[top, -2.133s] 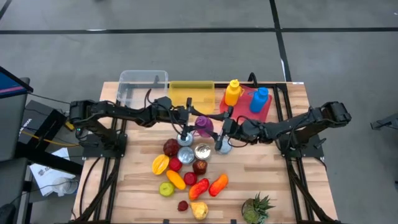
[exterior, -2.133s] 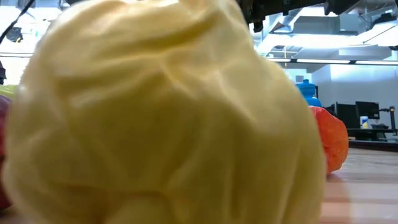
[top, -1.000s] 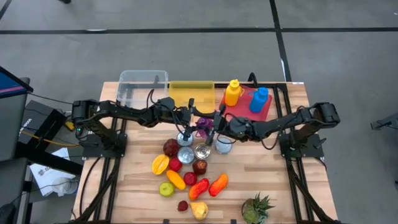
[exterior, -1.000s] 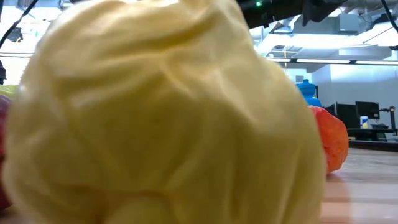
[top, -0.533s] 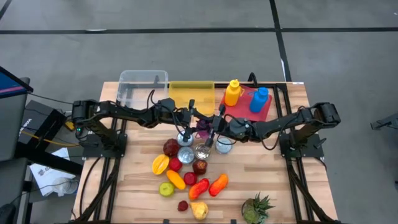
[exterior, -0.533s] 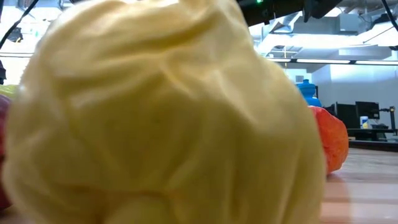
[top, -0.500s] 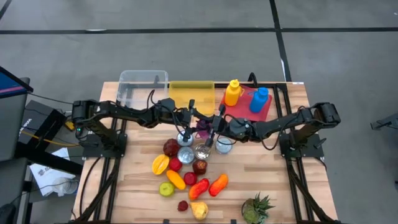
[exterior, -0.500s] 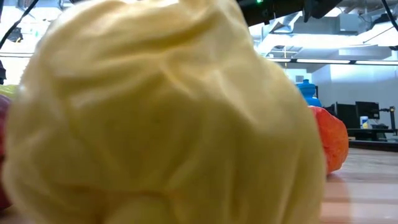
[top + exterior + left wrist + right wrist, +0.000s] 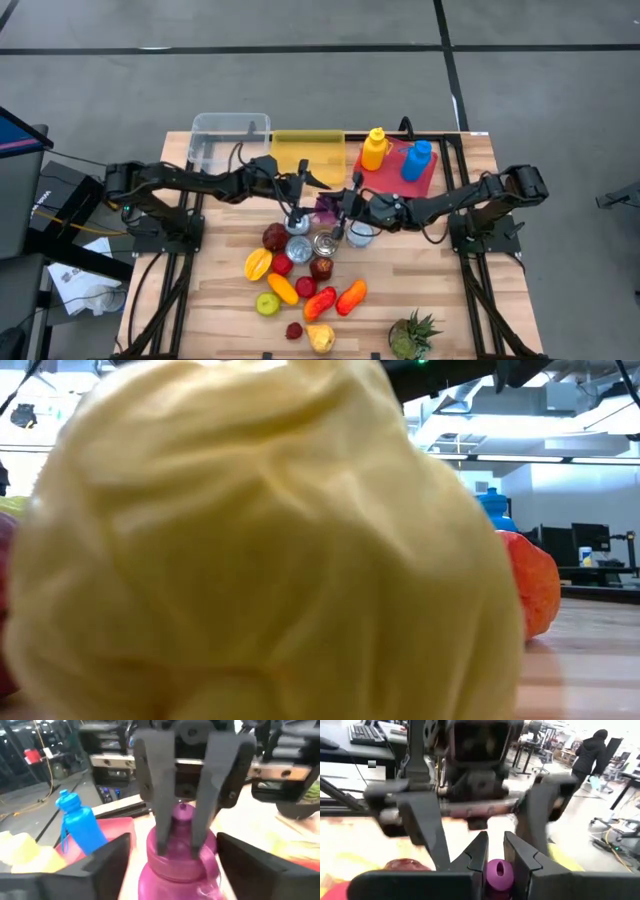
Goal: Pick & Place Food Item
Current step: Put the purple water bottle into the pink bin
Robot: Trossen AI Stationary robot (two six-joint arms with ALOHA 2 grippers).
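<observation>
Purple bottle (image 9: 326, 205) held in the air above mid-table, between both grippers, at 12 o'clock from the cluster of cans and fruit. Right gripper (image 9: 494, 854) clenched on the bottle's top knob (image 9: 498, 873), fingers (image 9: 476, 851) pinching either side. Left gripper (image 9: 305, 185) at the bottle's 10 o'clock, fingers spread wide flanking the bottle lid, released, not touching. Blue bottle (image 9: 80, 822) upright on red tray (image 9: 425, 180), at 2 o'clock from purple bottle. Yellow cabbage-like item (image 9: 260, 550) filled low view.
</observation>
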